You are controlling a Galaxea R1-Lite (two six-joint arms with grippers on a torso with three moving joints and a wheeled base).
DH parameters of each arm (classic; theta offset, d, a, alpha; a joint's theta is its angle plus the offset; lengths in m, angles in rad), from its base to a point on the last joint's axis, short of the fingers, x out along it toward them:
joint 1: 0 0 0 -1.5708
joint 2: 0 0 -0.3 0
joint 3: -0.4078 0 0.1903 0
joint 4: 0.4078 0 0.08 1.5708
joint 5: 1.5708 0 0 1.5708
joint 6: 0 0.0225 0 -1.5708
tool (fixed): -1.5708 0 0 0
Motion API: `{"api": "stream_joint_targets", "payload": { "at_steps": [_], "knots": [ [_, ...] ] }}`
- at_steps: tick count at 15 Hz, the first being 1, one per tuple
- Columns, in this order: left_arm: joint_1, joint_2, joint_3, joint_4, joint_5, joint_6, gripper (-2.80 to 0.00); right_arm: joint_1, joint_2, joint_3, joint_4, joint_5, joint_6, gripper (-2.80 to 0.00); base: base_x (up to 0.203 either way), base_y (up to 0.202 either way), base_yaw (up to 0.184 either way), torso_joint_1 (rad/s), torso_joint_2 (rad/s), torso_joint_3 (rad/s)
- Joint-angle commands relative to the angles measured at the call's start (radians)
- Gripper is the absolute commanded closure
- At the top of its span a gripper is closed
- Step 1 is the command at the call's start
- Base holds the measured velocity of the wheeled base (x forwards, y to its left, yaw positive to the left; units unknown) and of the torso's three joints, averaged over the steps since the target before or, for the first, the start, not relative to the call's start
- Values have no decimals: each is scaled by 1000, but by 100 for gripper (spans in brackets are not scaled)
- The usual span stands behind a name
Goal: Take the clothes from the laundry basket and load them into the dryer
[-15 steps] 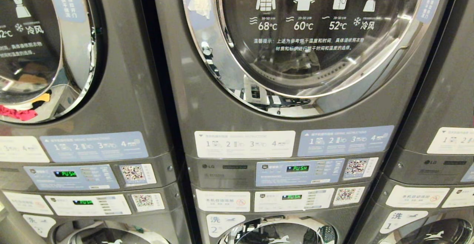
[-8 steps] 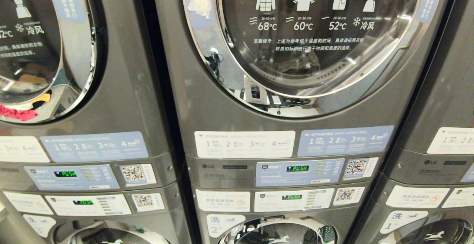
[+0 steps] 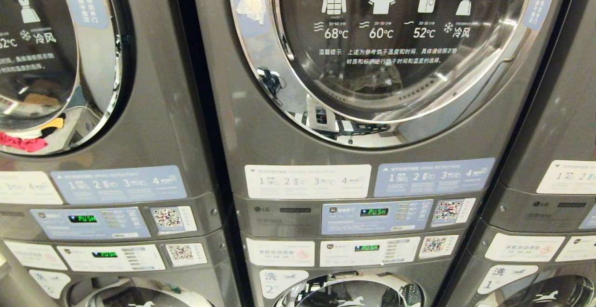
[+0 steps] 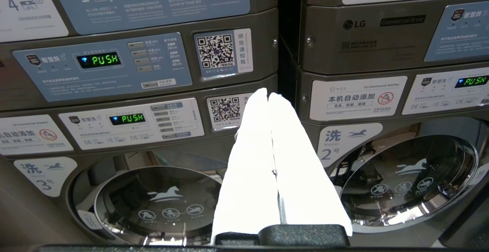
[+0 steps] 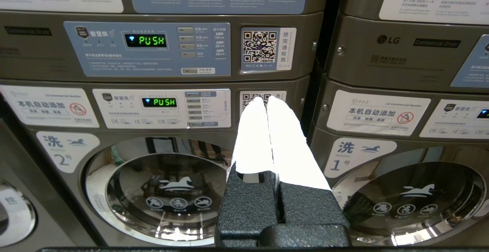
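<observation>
The dryer door (image 3: 400,41) is closed, and dark clothes (image 3: 372,81) show dimly behind its glass, low in the drum. No basket is in view. Below the door, both arms sit parked at panel (image 3: 375,216) height: the left gripper (image 4: 268,96) and right gripper (image 5: 265,101) are each pressed closed, holding nothing. Clothes should be light, soft and floppy; pinch a bunched fold.

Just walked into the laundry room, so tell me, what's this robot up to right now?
Nothing is being handled. The robot faces a stacked unit whose dryer door is closed. The left gripper and right gripper are both shut and empty, held out in front of the control panels. No laundry basket or loose clothes are in view.
</observation>
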Motion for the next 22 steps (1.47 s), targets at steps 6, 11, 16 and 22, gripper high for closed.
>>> {"api": "stream_joint_targets", "payload": {
  "at_steps": [6, 11, 16, 22],
  "knots": [
    [1, -14, 1, 0, 1, 1, 0, 0, 0, 1, 3, 65, -179, 0, 0, 0, 0, 0, 0, 0],
    [1, -14, 6, -11, 7, -10, 0, 0, 0, 1, 6, 64, -155, 0, 0, 0, 0, 0, 0, 0],
    [1, -14, 6, -11, 10, -22, 0, 0, 0, 0, 9, 65, -153, 0, 0, 0, 0, 0, 0, 0],
    [1, -14, 6, -11, 10, -22, 0, 0, 0, 1, 9, 32, -123, 0, 0, 0, 0, 0, 0, 0]
  ]
}}
